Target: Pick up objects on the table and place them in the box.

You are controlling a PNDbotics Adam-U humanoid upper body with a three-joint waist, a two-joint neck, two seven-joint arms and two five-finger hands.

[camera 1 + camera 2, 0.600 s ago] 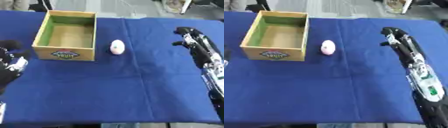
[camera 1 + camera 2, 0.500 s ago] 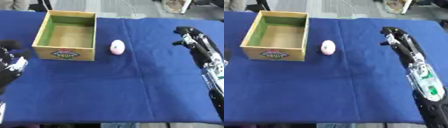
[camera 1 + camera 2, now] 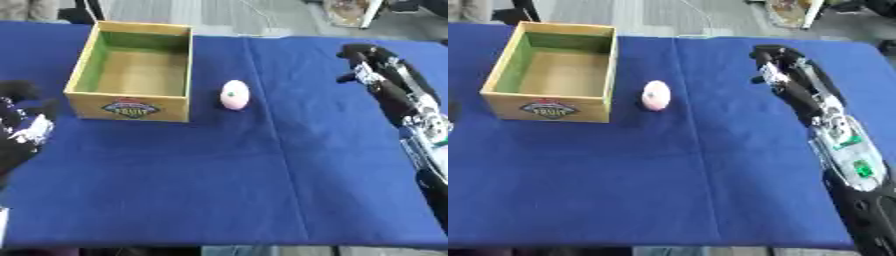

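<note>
Left eye view.
- Table (image 3: 262, 190): covered in blue cloth, filling most of the frame.
- Box (image 3: 133, 71): open-topped, yellow walls, green lining on the inner sides, brown floor, a printed label on its near wall. Nothing shows inside it. It stands well to the left of the right hand and beyond the left hand.
- Egg-shaped object (image 3: 234, 94): pale pink with a small dark spot, standing on the cloth just beside the box's right wall, apart from it. It lies well to the left of the right hand and slightly nearer the camera than that hand's fingertips.
- Right hand (image 3: 367, 62): black, at the end of an arm that enters from the lower right. Fingers point leftward across the table and look slightly bent at the tips; it holds nothing. Whether it touches the cloth cannot be told.
- Left hand (image 3: 22, 125): black with white patches, at the left edge, just in front of the box's near left corner. Only part shows; its fingers cannot be made out, and nothing is seen in it.

Right eye view.
- Same box (image 3: 556, 70), egg-shaped object (image 3: 655, 95) and right hand (image 3: 776, 62), all shifted leftward in the frame.
- Shows more of the right forearm, silver with a green patch.
- The left hand is cut off here; only a sliver appears at the left edge.
</note>
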